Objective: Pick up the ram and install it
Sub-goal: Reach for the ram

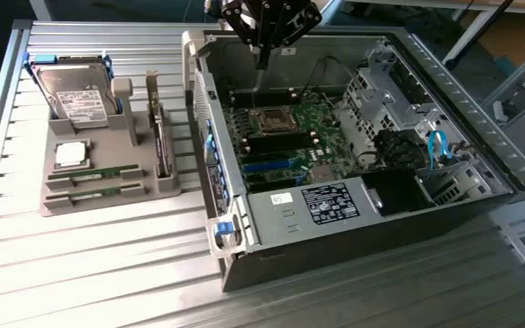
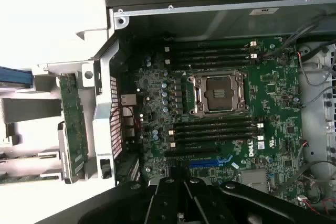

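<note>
The tool [image 1: 260, 63] hangs over the far end of the open computer case [image 1: 335, 256], its two fingers pressed together and pointing down, with nothing between them. In the wrist view the tool [image 2: 181, 203] looks onto the green motherboard [image 2: 262, 103], where the processor socket [image 2: 218, 94] lies open and the black memory slots [image 2: 215, 129] beside it stand unfilled.

Both ram sticks lie outside the case, in a grey tray [image 1: 117, 203] on the slatted metal bench [image 1: 89, 273], toward the exterior view's left. One ram stick [image 1: 93, 174] rests flat in its groove at the tray's near end; the other ram stick [image 1: 92, 194] lies parallel, just beside it. Behind them in the same tray sit a square silver processor chip [image 1: 71, 154] and a hard drive [image 1: 76, 92] leaning upright, and an expansion card [image 1: 159, 140] stands on edge on the side nearest the case. The tool is well apart from the tray.
</note>
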Available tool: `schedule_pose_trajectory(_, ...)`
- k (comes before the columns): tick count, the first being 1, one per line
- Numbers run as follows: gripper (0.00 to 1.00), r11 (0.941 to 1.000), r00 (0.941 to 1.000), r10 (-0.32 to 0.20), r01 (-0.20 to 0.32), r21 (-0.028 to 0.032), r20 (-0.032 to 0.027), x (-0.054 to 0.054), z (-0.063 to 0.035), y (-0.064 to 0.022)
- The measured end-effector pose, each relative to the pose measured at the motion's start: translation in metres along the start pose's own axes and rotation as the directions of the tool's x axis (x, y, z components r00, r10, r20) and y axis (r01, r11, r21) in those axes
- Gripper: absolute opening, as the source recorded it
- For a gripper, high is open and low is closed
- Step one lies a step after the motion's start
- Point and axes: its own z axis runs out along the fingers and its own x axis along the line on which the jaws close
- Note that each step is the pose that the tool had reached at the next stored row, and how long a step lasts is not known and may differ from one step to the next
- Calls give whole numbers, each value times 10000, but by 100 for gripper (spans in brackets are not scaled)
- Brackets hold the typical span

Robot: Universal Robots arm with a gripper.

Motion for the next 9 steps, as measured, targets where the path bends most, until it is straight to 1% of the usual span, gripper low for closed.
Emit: schedule_pose_trajectory(9, 10, 10000, 10000, 0, 0, -1, 0, 0, 0, 0)
